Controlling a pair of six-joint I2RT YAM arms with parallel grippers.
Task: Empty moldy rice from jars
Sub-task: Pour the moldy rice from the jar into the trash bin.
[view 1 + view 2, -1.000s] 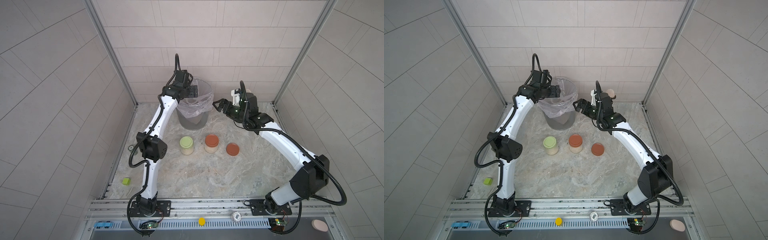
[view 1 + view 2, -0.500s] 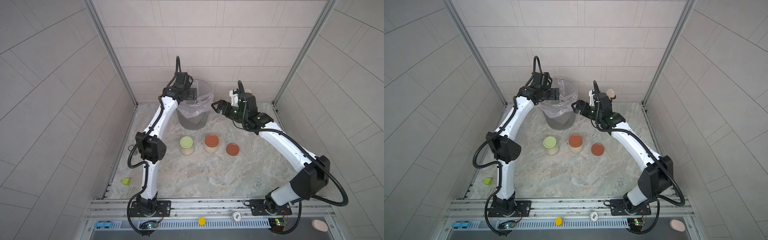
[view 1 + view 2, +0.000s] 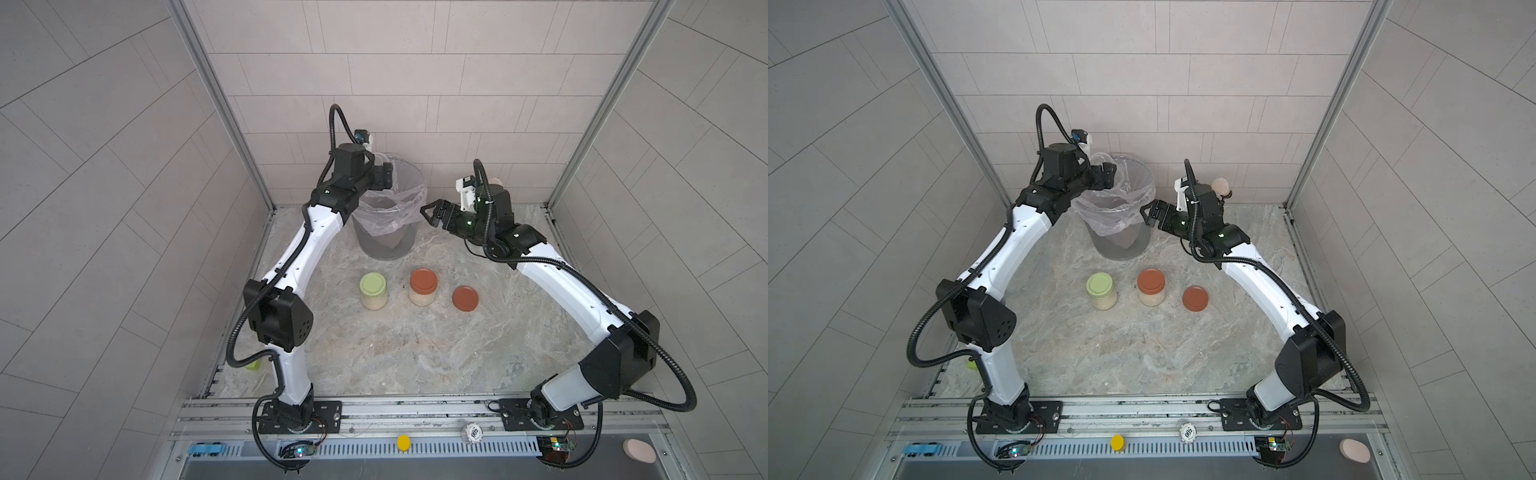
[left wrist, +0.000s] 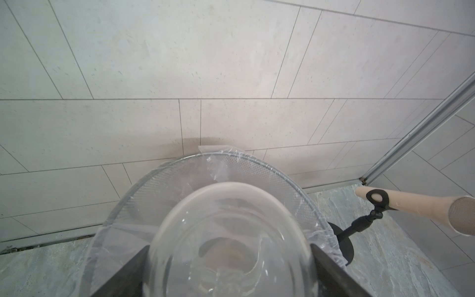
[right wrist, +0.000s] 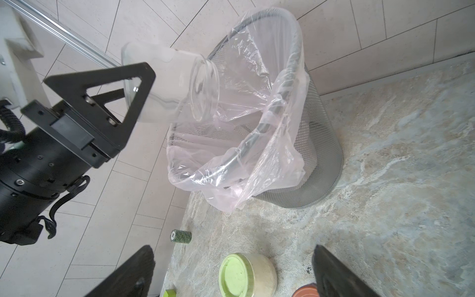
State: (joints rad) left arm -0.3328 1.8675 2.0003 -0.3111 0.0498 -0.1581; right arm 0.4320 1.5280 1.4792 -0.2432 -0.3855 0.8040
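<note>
Position of left gripper (image 3: 386,176): raised over the far-left rim of the grey mesh bin (image 3: 384,245), jaws clamped on the sides of an uncapped glass jar (image 5: 180,84). That jar lies tipped on its side, mouth turned toward the bin's clear liner (image 5: 257,164). Whether any grains remain inside it cannot be told.

Right gripper (image 3: 430,212): just right of the bin, off the table (image 3: 415,357), jaws spread wide and holding nothing.

Standing upright on the table, nearer than the bin: a green-lidded jar (image 3: 374,291) on the left and a red-lidded jar (image 3: 423,287) beside it, apart, both capped. Moldy rice (image 5: 264,272) shows pale beige through the glass of each. A loose red lid (image 3: 465,298) lies flat to the right of them.
</note>
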